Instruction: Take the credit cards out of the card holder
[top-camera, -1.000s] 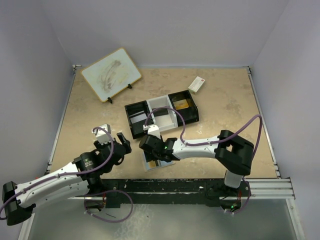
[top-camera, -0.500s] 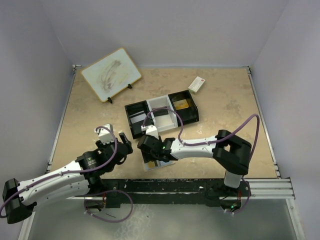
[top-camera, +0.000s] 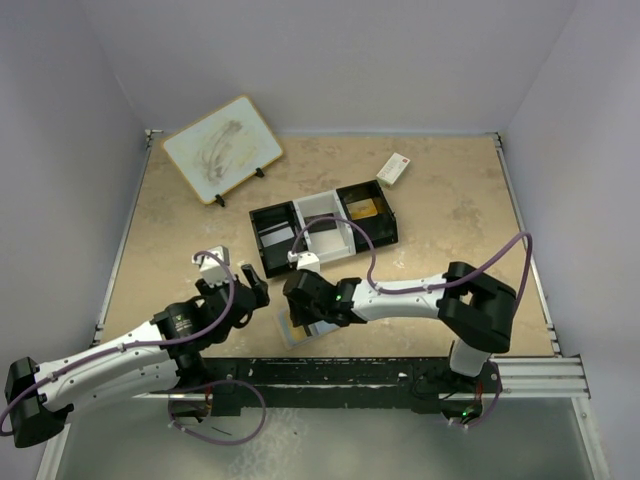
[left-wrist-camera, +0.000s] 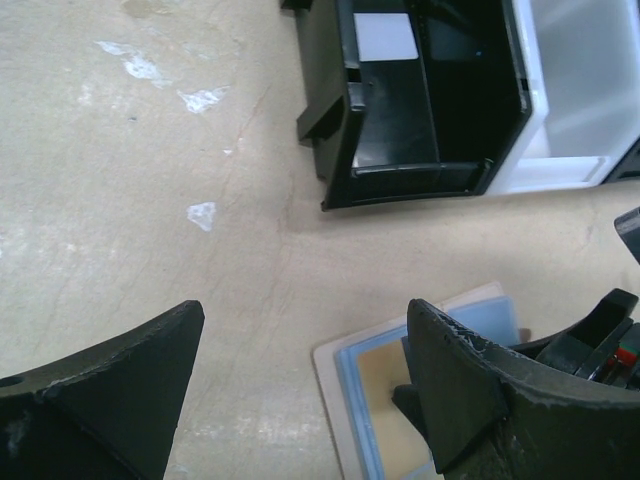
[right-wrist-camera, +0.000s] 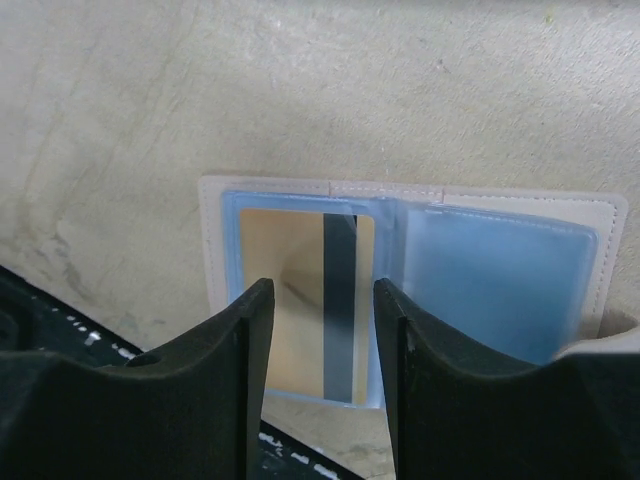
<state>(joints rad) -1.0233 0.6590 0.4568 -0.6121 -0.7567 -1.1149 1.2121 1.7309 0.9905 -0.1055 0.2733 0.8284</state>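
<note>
The card holder (top-camera: 293, 331) lies open and flat by the table's near edge, pale blue inside (right-wrist-camera: 490, 270). A gold credit card (right-wrist-camera: 290, 250) with a dark stripe sits in its left clear pocket; the right pocket looks bare. My right gripper (top-camera: 305, 305) hovers just over that card, its jaws (right-wrist-camera: 318, 335) apart on either side of it, with a gap showing and nothing pinched. My left gripper (top-camera: 250, 287) stands wide open (left-wrist-camera: 300, 375) over bare table just left of the card holder (left-wrist-camera: 340, 385), touching nothing.
A black-and-white three-compartment tray (top-camera: 322, 228) stands behind the card holder, with a pale card (left-wrist-camera: 385, 38) in its left part and a gold card (top-camera: 363, 208) in its right part. A white box with a red mark (top-camera: 394, 168) and a small whiteboard (top-camera: 221, 148) stand further back.
My right gripper's jaws have drawn closer together and it has shifted slightly over the card holder, which has turned a little. My left gripper has crept toward it.
</note>
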